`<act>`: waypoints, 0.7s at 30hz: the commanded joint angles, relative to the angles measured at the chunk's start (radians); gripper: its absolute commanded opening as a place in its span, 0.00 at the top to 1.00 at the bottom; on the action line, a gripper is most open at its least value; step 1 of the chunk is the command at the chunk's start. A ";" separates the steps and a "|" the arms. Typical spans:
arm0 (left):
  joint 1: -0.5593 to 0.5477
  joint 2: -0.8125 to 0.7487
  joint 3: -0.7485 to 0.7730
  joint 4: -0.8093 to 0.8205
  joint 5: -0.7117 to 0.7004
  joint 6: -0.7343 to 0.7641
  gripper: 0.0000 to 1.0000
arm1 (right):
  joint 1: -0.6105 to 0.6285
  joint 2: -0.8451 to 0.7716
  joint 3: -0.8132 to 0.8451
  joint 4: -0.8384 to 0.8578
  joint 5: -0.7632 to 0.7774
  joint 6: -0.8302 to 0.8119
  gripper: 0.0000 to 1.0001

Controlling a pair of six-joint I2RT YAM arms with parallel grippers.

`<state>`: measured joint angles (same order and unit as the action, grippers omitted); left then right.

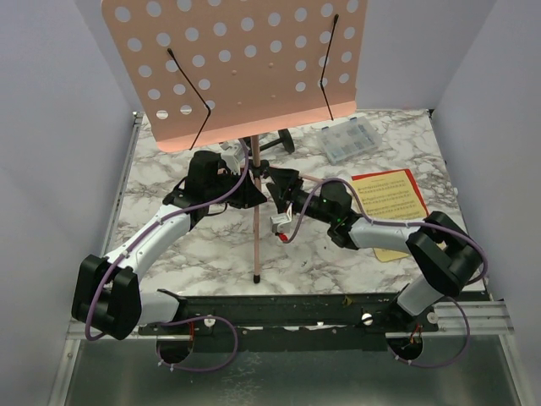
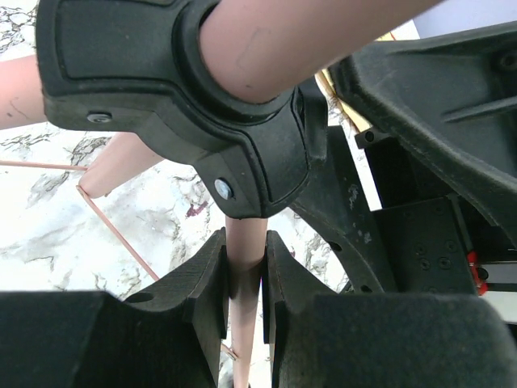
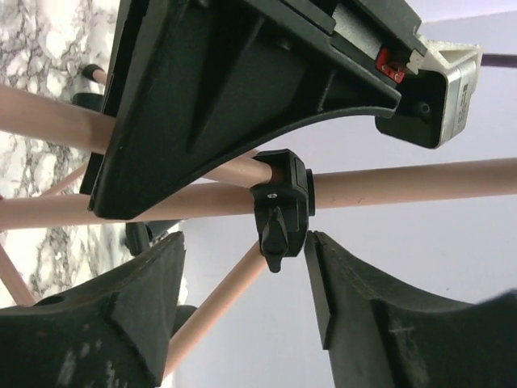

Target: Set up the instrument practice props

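The stand (image 1: 232, 68) is upright in the middle of the counter (image 1: 169, 169). Its pink holed desk tilts high over the far side, and one thin leg (image 1: 255, 245) runs toward the arms' bases, ending in a black foot.

The left hand (image 2: 245, 259) is closed narrow on the stand. In its own view both fingers (image 2: 206, 291) press a pink tube from either side, just below the black hub (image 2: 186, 105) where the tubes branch.

The right hand (image 3: 245, 242) comes at the stand from the opposite side, close against the left hand. Its fingers (image 3: 145, 299) are wide apart. A black clamp collar (image 3: 280, 202) on the stand's tube, with a small lever, sits in the gap between them. As far as I can see, neither finger touches it, so this hand holds nothing.

To the right of the stand the sheet-music pages (image 1: 389, 199) lie flat on the counter, yellow on top with red showing at the edges. They are partly under the right arm.

Just behind the stand, below the desk's lower edge, a round black part of the microphone (image 1: 285, 140) shows. The rest of it is hidden.

Behind and to the right of the stand, a clear box (image 1: 348, 138) sits on the counter, well apart from both hands.
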<state>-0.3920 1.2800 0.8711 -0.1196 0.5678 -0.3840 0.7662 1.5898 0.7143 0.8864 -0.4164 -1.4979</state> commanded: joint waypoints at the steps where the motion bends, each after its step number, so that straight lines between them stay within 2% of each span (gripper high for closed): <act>1: 0.008 0.011 -0.028 -0.097 -0.068 0.003 1.00 | 0.006 0.027 0.027 0.061 -0.058 0.065 0.43; 3: 0.010 0.007 -0.030 -0.098 -0.078 0.006 1.00 | 0.006 0.038 0.028 0.081 -0.058 0.106 0.62; 4: 0.011 0.007 -0.028 -0.097 -0.077 0.007 1.00 | 0.006 0.041 0.027 0.101 -0.058 0.131 0.65; 8: 0.012 0.010 -0.027 -0.098 -0.066 0.005 1.00 | 0.007 0.059 0.021 0.237 0.001 0.373 0.66; 11: 0.013 0.012 -0.025 -0.098 -0.071 0.007 1.00 | 0.007 0.050 0.009 0.339 0.081 0.621 0.69; 12: 0.014 0.015 -0.023 -0.098 -0.065 0.006 1.00 | 0.007 0.040 0.001 0.366 0.117 0.729 0.71; 13: 0.015 0.016 -0.023 -0.099 -0.062 0.007 1.00 | 0.006 0.030 -0.005 0.383 0.173 0.867 0.78; 15: 0.015 0.014 -0.027 -0.098 -0.066 0.007 1.00 | 0.007 0.014 -0.008 0.366 0.272 1.087 0.96; 16: 0.015 0.013 -0.028 -0.098 -0.071 0.008 1.00 | 0.007 0.007 -0.003 0.334 0.312 1.178 0.99; 19: 0.017 0.018 -0.024 -0.098 -0.065 0.007 1.00 | 0.007 -0.016 0.031 0.170 0.348 1.354 1.00; 21: 0.018 0.022 -0.024 -0.098 -0.060 0.005 1.00 | 0.006 -0.036 0.024 0.136 0.344 1.486 0.99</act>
<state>-0.3920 1.2797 0.8711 -0.1204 0.5678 -0.3836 0.7799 1.6112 0.7261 1.1187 -0.1982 -0.4259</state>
